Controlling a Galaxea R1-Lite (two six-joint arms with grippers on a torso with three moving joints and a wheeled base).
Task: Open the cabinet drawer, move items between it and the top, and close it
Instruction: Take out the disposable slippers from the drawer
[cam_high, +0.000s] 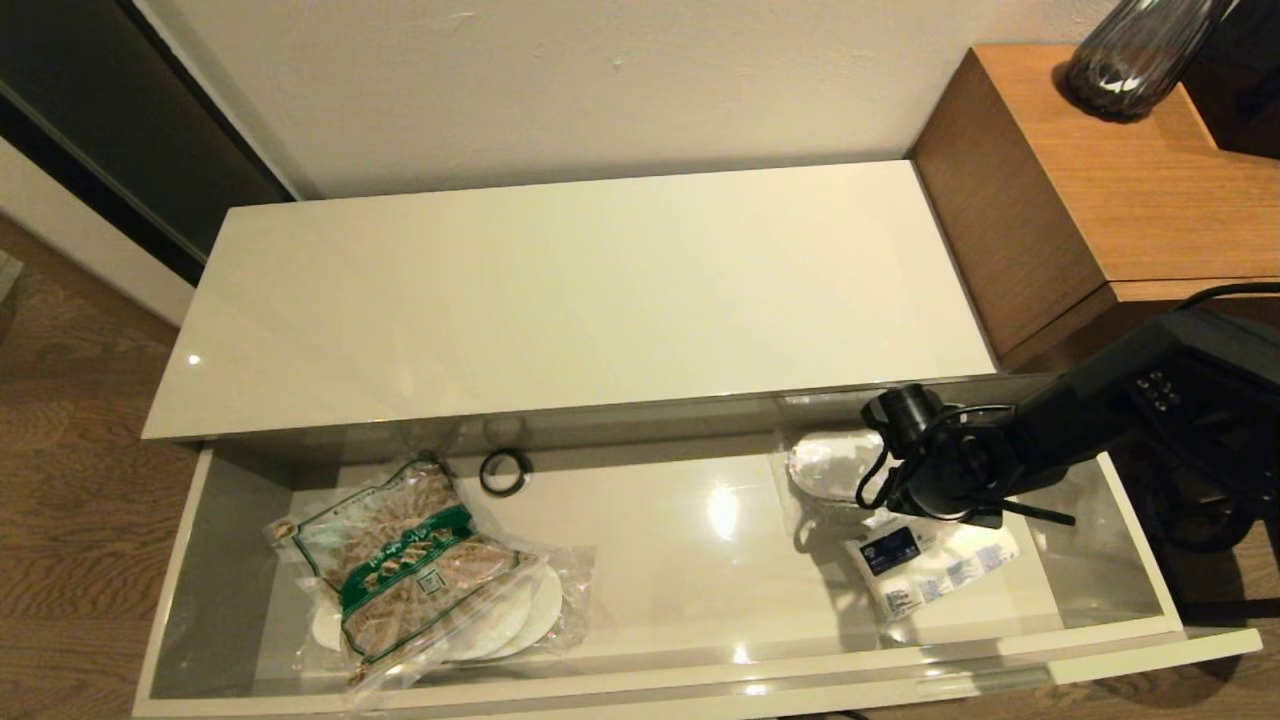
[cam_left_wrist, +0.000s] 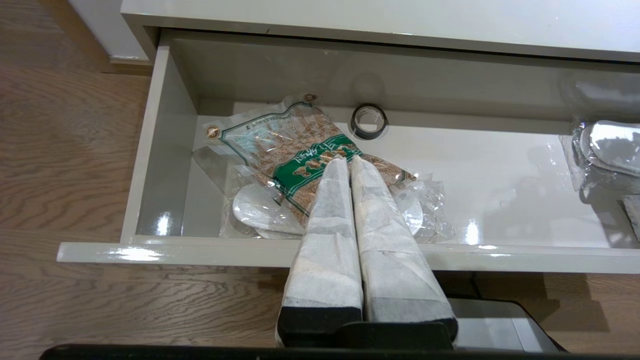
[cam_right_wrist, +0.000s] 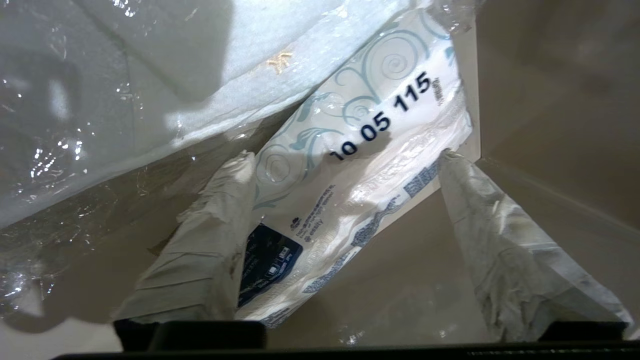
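Right pincer (cam_right_wrist: 345, 160) spread apart, straddling tissue pack (cam_high: 935, 567) at lower right of open cabinet drawer (cam_high: 180, 570). Food bag (cam_high: 410, 560) lower left. Left pincer (cam_left_wrist: 348, 161) pressed together. Risk: snagging adjacent slipper wrap (cam_high: 825, 465).

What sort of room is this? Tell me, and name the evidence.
Probably a hotel room, or a bedroom: wrapped slippers and a tissue pack in a low cabinet's drawer, wood-look floor, plain wall.

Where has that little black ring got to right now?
In the head view, the black ring lies in the open drawer, left of centre against its back wall, just beyond the green-labelled food bag.
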